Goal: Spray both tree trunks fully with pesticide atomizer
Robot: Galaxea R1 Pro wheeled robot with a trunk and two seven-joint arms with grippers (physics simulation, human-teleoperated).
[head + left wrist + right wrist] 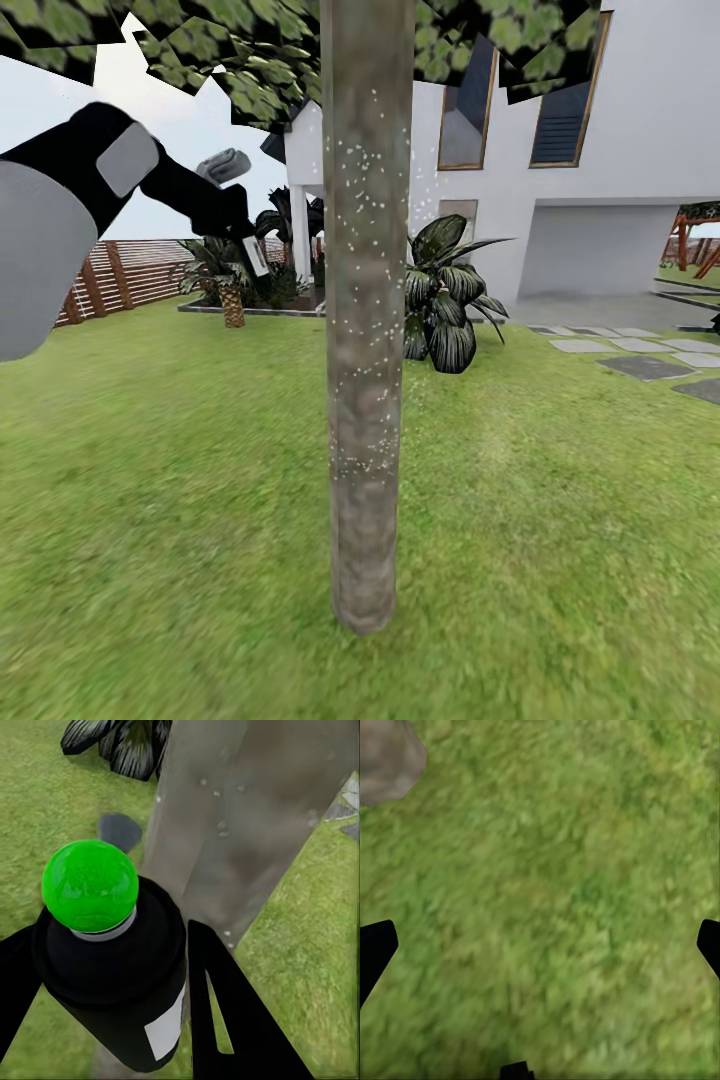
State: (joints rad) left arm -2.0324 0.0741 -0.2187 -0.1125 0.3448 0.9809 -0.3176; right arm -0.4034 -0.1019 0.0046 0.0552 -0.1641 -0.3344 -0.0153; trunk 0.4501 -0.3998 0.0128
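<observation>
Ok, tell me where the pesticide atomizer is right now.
The pesticide atomizer is held in the left gripper, raised at the head view's upper left, just left of the speckled tree trunk.

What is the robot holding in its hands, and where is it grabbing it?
The left gripper holds the pesticide atomizer, its jaws clamped on either side of the dark body, below the green dot. The right gripper is open over grass, holding nothing.

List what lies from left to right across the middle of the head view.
Brown slatted wooden fence → left tool holding the dark, green-headed pesticide atomizer → mottled grey-brown tree trunk dotted with white specks → dark broad-leaved bush → white house wall → grey stepping stones.
</observation>
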